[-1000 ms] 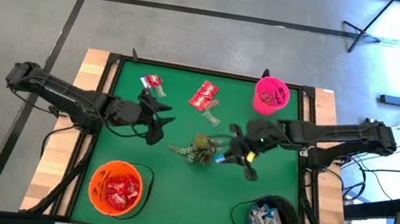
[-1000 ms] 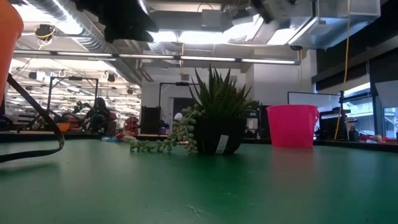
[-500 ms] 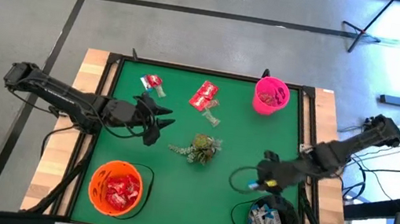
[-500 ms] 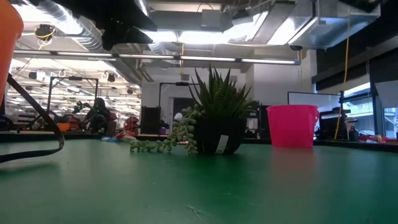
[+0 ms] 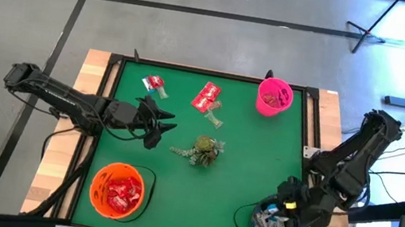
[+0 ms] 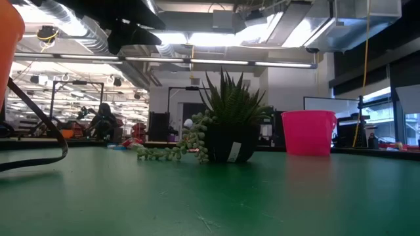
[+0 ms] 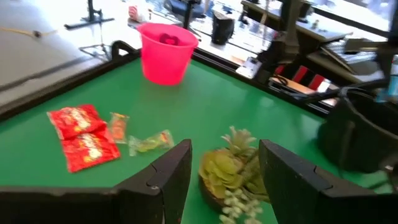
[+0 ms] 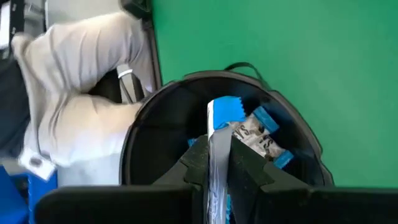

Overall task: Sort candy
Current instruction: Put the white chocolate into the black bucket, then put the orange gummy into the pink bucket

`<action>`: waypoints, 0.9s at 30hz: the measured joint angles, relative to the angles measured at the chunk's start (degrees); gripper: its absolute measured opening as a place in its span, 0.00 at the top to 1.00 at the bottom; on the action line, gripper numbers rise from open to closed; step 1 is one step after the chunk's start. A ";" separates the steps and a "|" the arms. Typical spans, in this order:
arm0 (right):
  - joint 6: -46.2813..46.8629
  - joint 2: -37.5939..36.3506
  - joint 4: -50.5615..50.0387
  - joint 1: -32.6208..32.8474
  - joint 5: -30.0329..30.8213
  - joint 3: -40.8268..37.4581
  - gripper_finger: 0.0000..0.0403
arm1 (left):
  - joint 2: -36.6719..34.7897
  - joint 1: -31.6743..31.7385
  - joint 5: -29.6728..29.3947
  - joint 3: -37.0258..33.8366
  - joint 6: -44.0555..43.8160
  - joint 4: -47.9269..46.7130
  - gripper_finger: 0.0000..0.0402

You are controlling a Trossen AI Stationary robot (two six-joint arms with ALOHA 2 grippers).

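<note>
Pinching a light, crinkly blue-and-white candy [image 8: 225, 113] by its edge, your right hand [image 8: 216, 163] hovers lower right over the black bowl [image 5: 273, 225]; wrappers slip.

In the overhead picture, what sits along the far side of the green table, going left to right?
Small red-wrapped candy → bigger shiny red candy packets → small clear-wrapped sweet → pink plastic bucket.

Grey concrete floor [image 5: 201, 17] crossed by dark seams runs around the green-topped table [image 5: 178, 166] with its wooden edging. Looking level across it, bright strip lights [image 6: 216, 39] and silver ducting [image 6: 85, 33] hang overhead (a big workshop hall), with dark desks and monitors [image 6: 328, 105] further back.
</note>
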 joint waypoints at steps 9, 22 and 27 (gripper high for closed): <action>4.90 0.02 7.35 0.55 2.63 -2.62 0.74 | 0.02 -2.23 1.19 0.00 -0.30 -0.01 0.56; -10.80 0.00 7.64 -7.89 9.79 3.57 0.47 | 0.02 -2.34 0.02 0.00 -0.27 -0.13 0.56; -27.44 0.00 7.54 -17.16 17.10 4.44 0.46 | 0.02 -1.31 -6.18 0.00 -3.70 -3.36 0.56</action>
